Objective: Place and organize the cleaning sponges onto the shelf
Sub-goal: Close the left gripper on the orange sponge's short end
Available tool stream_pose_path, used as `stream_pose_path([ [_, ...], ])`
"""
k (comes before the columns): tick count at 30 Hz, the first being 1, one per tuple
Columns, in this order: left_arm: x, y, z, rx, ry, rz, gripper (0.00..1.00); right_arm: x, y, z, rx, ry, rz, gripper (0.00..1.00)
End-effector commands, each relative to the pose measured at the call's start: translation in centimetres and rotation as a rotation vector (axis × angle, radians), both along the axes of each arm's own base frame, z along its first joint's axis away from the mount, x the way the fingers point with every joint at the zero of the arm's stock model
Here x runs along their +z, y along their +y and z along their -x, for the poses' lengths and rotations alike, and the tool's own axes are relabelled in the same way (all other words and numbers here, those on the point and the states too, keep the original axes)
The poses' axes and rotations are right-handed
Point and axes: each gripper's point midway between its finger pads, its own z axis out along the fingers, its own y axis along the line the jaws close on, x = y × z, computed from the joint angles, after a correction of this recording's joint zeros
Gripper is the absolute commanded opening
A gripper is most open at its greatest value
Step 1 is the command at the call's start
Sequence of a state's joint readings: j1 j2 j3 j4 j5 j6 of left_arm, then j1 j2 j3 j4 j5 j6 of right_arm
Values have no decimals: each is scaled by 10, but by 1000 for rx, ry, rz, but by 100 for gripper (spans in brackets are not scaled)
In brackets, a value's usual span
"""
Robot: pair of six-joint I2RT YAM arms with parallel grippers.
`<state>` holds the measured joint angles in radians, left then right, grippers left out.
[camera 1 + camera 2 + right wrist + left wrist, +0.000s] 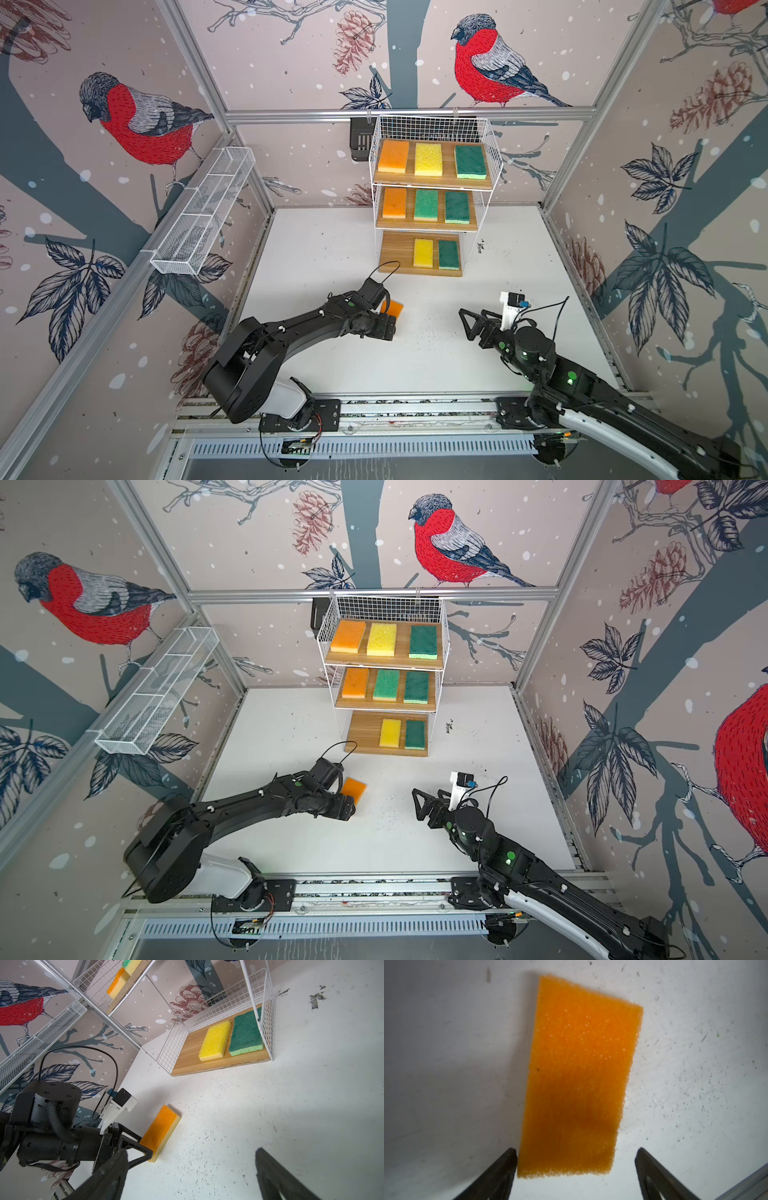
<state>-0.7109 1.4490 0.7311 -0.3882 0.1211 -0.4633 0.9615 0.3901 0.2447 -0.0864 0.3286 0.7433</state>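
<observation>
1. I have the left gripper [576,1152] low over the last loose sponge, an orange one [579,1076]. It lies flat on the tabletop [436,365], well short of the shelf [432,126]. The jaws stand apart astride its near end, one finger [500,1172] just beside its long edge and the other clear of it.
2. To do this well, I would centre the jaws across the sponge's width before closing. I would also push further along its length, since a grip at the very end may let the foam droop.
3. I would squeeze lightly because foam gives. The lift should go straight up so the sponge does not drag on the tabletop.
4. The open place is the left end of the bottom board [395,253], beside the yellow sponge [423,252]. I would set the sponge down parallel to it.
5. The right gripper [191,1152] hangs over bare tabletop, jaws apart and holding nothing.
6. The count:
   - Nine sponges in all, eight on the shelf and one on the tabletop.
   - By colour, three are orange, two yellow and four green.
   - By board, three lie on the top, three on the middle and two on the bottom.
</observation>
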Motion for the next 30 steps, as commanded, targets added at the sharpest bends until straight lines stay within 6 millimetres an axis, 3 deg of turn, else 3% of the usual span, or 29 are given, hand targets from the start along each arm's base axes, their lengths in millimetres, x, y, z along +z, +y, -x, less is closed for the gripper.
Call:
stream_pose_path([
  [1, -6, 7, 2, -1, -8, -75, 89, -2, 0, 1, -3, 16, -15, 95],
  [9, -2, 1, -2, -6, -99, -134, 89, -2, -5, 2, -17, 16, -11, 95],
  [15, -18, 2, 2, -45, -97, -198, 90, -3, -5, 3, -16, 19, -10, 95],
  [30, -21, -5, -4, -7, -126, -145, 83, -5, -6, 3, -19, 25, -5, 95],
])
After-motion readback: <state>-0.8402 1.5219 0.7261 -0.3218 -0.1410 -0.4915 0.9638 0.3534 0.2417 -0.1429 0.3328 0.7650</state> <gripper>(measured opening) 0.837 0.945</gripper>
